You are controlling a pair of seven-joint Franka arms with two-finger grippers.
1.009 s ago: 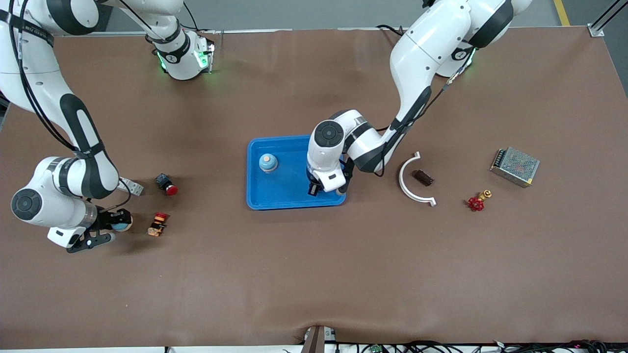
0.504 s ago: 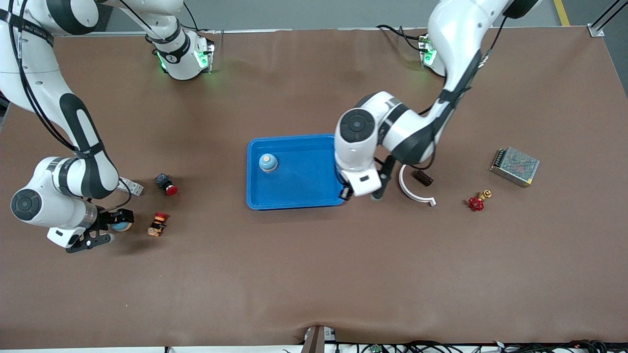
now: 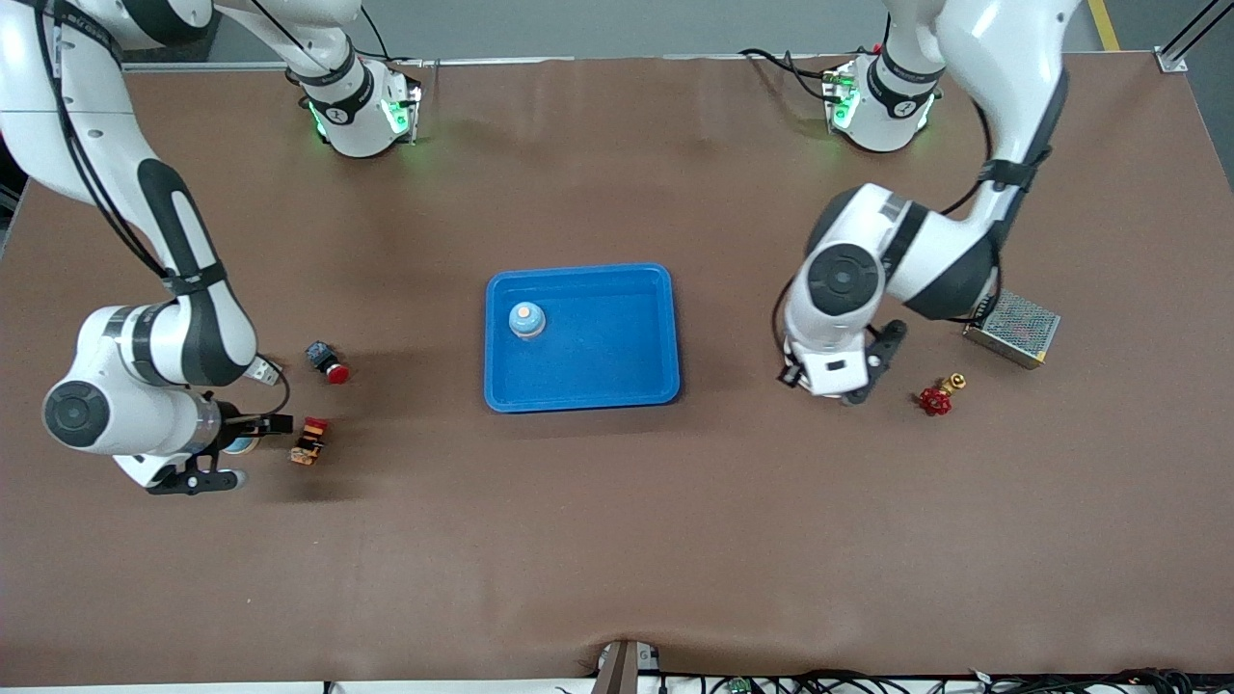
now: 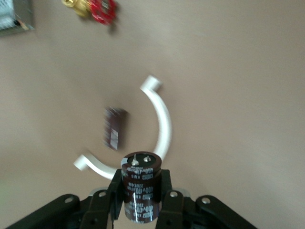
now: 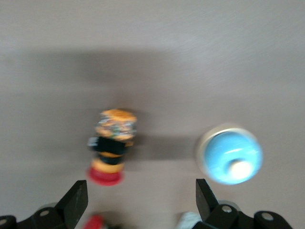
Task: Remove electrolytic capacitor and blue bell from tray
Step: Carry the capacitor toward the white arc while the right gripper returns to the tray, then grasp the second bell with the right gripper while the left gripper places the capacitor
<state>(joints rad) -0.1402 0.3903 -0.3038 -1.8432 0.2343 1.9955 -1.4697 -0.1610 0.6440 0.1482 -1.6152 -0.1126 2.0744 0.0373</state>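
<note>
A dark brown capacitor stands clamped between the fingers of my left gripper, which is shut on it. That gripper hangs over a white curved piece, between the blue tray and a red valve. My right gripper is open at the right arm's end of the table. A blue bell sits on the table just outside one of its fingers. Another blue bell stands in the tray.
An orange and red switch lies close to the right gripper, with a black and red push button farther from the front camera. A small brown block lies inside the white curve. A metal mesh box sits beside the valve.
My left arm swung from over the tray toward its own end of the table, still carrying the capacitor. My right gripper opened and let go of the blue bell.
</note>
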